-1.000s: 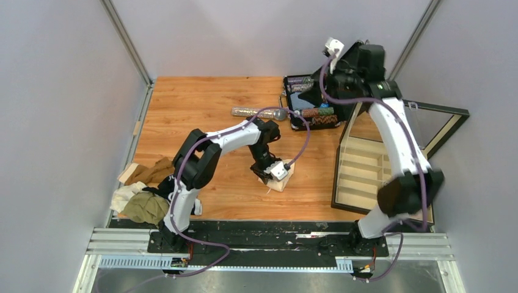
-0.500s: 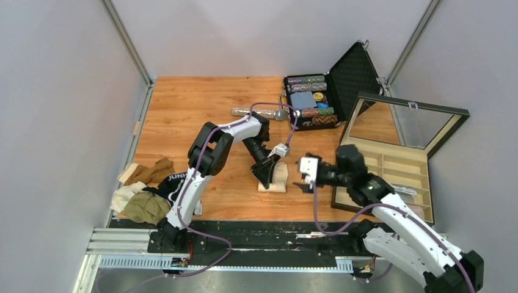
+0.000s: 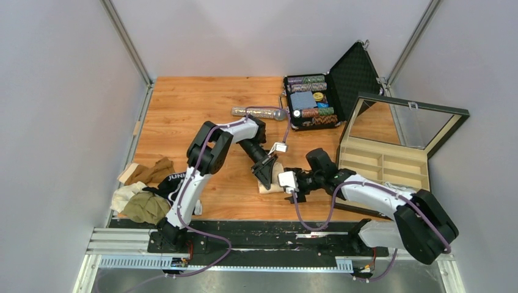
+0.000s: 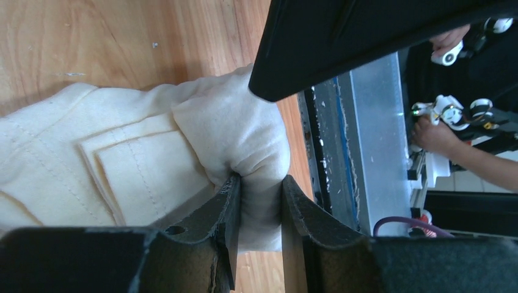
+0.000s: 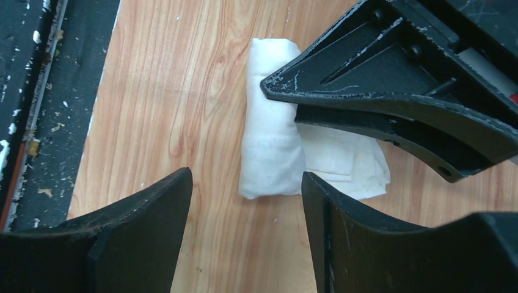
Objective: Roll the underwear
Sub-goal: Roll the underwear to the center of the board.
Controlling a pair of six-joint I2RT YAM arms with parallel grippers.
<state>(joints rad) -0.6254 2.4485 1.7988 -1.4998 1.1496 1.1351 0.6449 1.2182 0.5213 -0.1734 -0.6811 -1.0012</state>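
We see a wooden tabletop [image 3: 195, 104] with an orange-brown grain. Near its middle lies the cream underwear [image 5: 272, 146], partly rolled. At the left edge a heap holds the brown underwear [image 3: 154, 171], black underwear [image 3: 166, 182], white underwear [image 3: 124, 194] and olive-green underwear [image 3: 145, 207]. Farther back lie a glittery microphone [image 3: 256, 113] and, just beside it, an open black case [image 3: 351, 70]. A wooden box [image 3: 397, 168] with a raised glass lid stands on the right.

Left pincer [image 4: 259, 183]: my jaws nipped on a fold of cream underwear [image 4: 122, 165]. Right pincer [image 5: 244, 177]: my jaws apart, gripping nothing, left pincer just ahead.
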